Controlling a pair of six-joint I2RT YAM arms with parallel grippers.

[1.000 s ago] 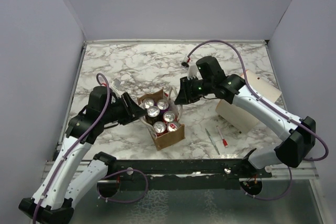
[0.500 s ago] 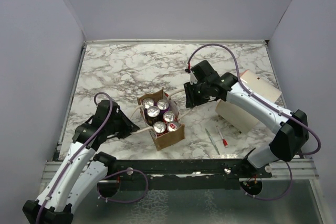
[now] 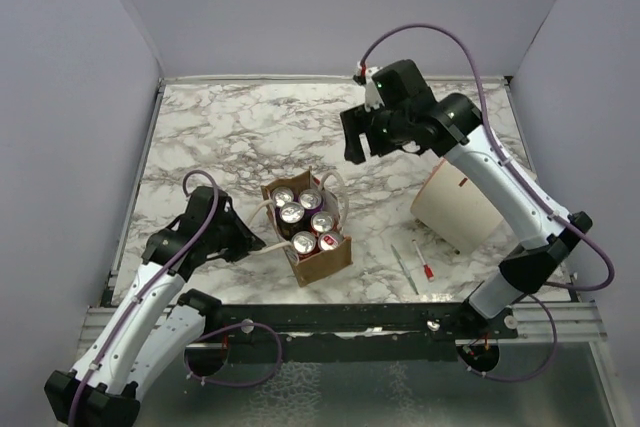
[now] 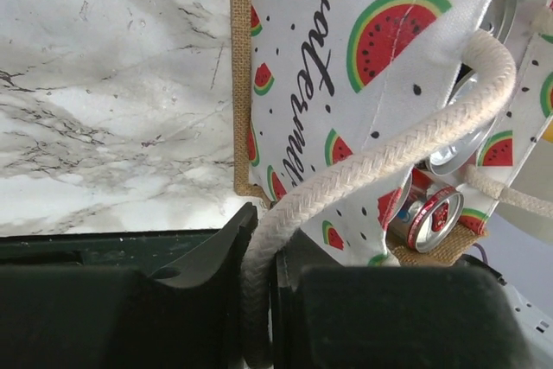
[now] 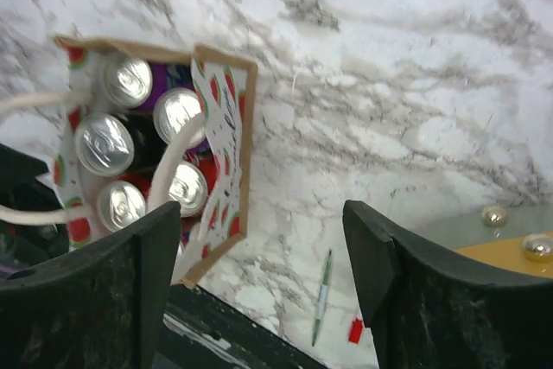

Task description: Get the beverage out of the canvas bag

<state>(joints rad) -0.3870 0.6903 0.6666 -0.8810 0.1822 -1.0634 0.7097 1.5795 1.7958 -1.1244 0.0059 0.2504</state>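
Low and just left of centre in the overhead view, the canvas bag [image 3: 322, 260] stands on the marble surface with its mouth open and six cans [image 3: 291, 212] packed upright inside. The left end effector [image 4: 262, 239] is clamped on one white rope handle [image 4: 363, 170], which runs taut from the fingers up to the bag's watermelon-print lining. The right end effector [image 5: 261, 213] hangs high above the surface, up and to the right of the bag, with its fingers spread wide and nothing between them.

My main worry is the second handle [image 3: 335, 184]. In the right wrist view it loops across the can tops, so a straight descent could snag the rope or pin it against a lid, and the lift would bring the bag along. The cans also sit touching one another, which leaves little room for a finger to slide between them. A finger landing on a rim could knock a can or dent it.

On the left side, too much pull on the handle could tilt or drag the light bag, shifting the target under the right arm. If that grip slips, nothing holds the bag down.
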